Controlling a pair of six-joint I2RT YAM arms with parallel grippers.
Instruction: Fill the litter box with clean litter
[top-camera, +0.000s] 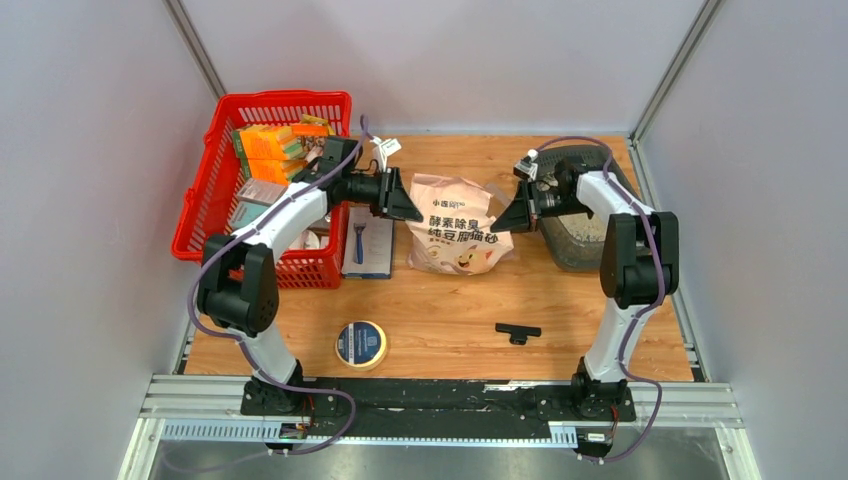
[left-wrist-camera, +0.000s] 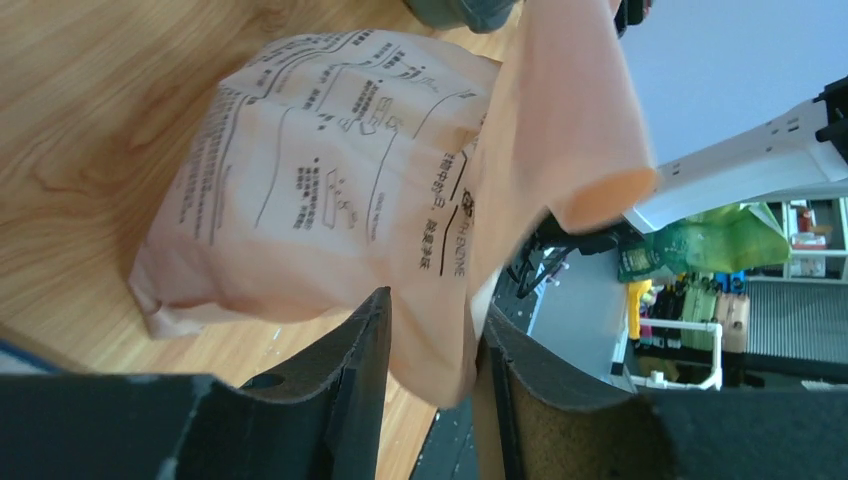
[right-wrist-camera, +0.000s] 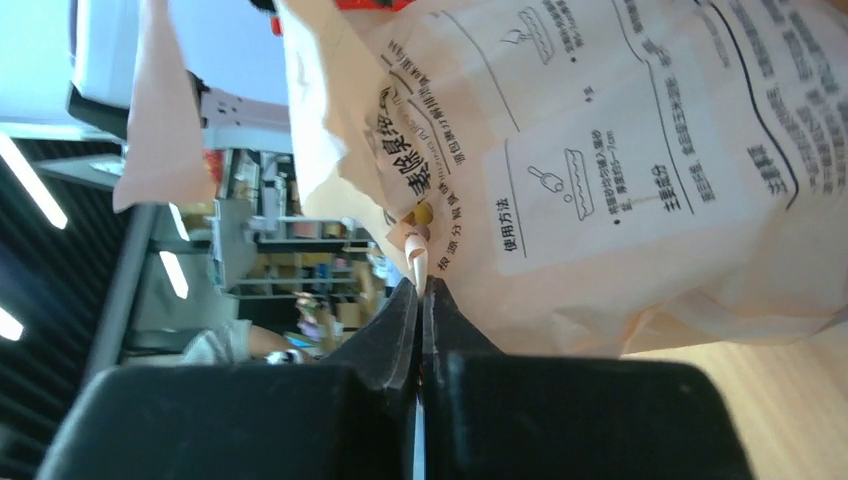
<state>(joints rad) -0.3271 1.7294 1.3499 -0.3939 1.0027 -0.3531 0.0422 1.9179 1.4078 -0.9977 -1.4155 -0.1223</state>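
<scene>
Table (top-camera: 440, 310): litter box (top-camera: 580, 252) part-hidden behind R arm (top-camera: 612, 195); R fingers (right-wrist-camera: 385, 330) pinch bag (top-camera: 455, 240).

- Pink bag (left-wrist-camera: 320, 190), black print, lies on wood table (left-wrist-camera: 90, 110).
- Its near edge sits between left gripper's (left-wrist-camera: 435, 322) jaws, which stand apart.
- A plain flap of bag rises toward upper right, blurred.

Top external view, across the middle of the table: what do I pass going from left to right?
Red mesh basket → razor pack → pink litter bag → litter box.
</scene>
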